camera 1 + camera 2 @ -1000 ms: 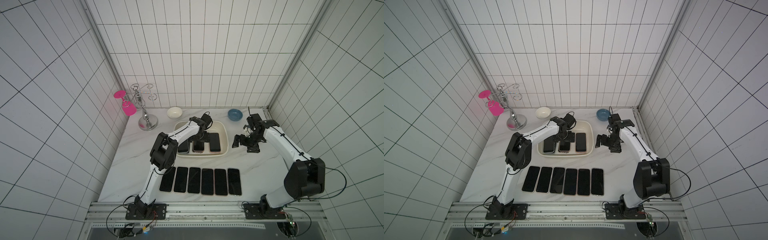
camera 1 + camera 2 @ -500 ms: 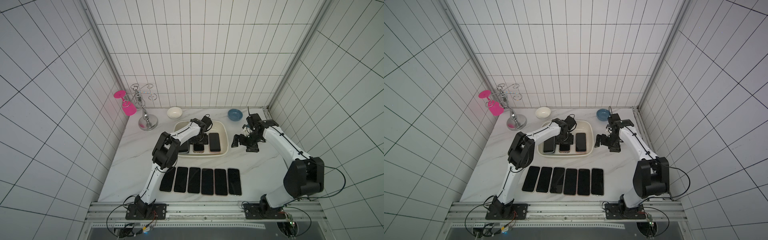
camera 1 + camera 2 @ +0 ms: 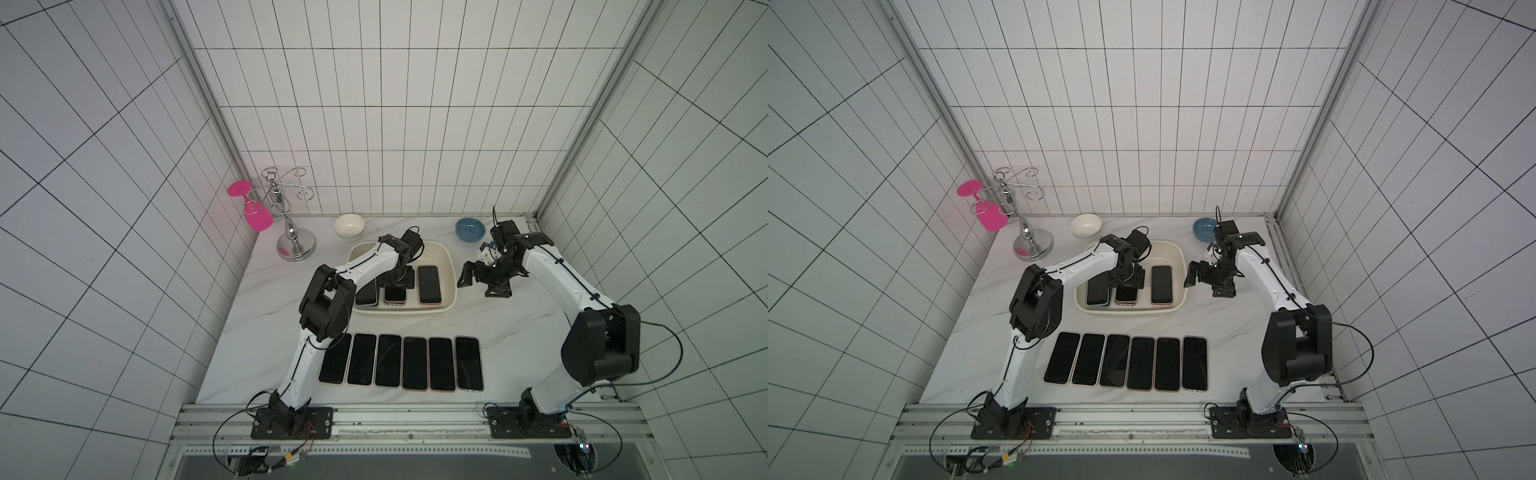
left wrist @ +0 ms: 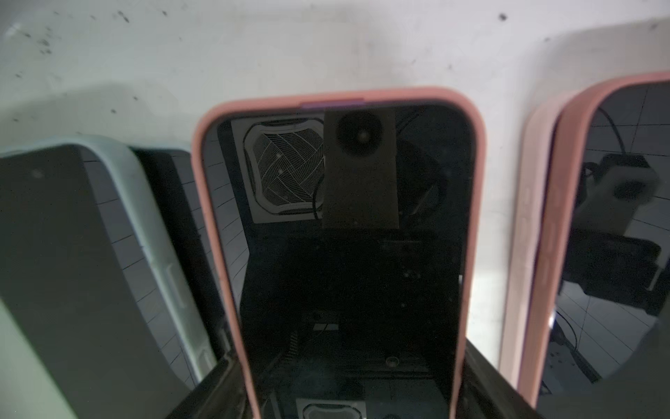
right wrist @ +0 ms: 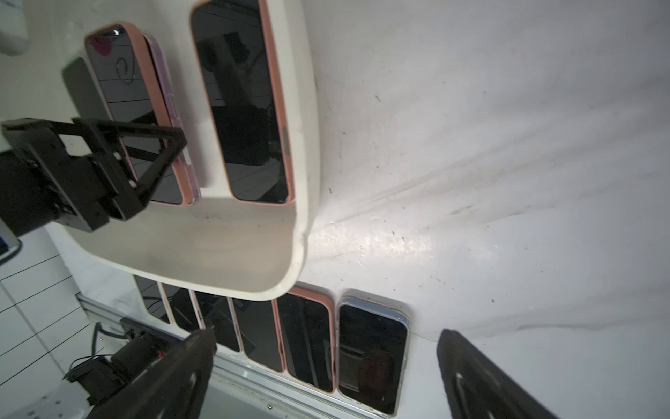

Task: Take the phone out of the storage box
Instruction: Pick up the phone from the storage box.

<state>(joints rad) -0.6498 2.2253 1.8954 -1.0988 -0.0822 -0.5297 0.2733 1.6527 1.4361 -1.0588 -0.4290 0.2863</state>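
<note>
a small white bowl [image 3: 349, 225] and a small blue bowl [image 3: 470, 229] sit well apart along the back edge of the white marble table [image 3: 274, 332], while a chrome rack [image 3: 296, 245] at its back left corner holds a pink glass [image 3: 257, 216] hanging upside down.

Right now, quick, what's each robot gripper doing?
Left gripper: closed on the middle pink phone in the storage box.
Right gripper: open, holding nothing.
</note>
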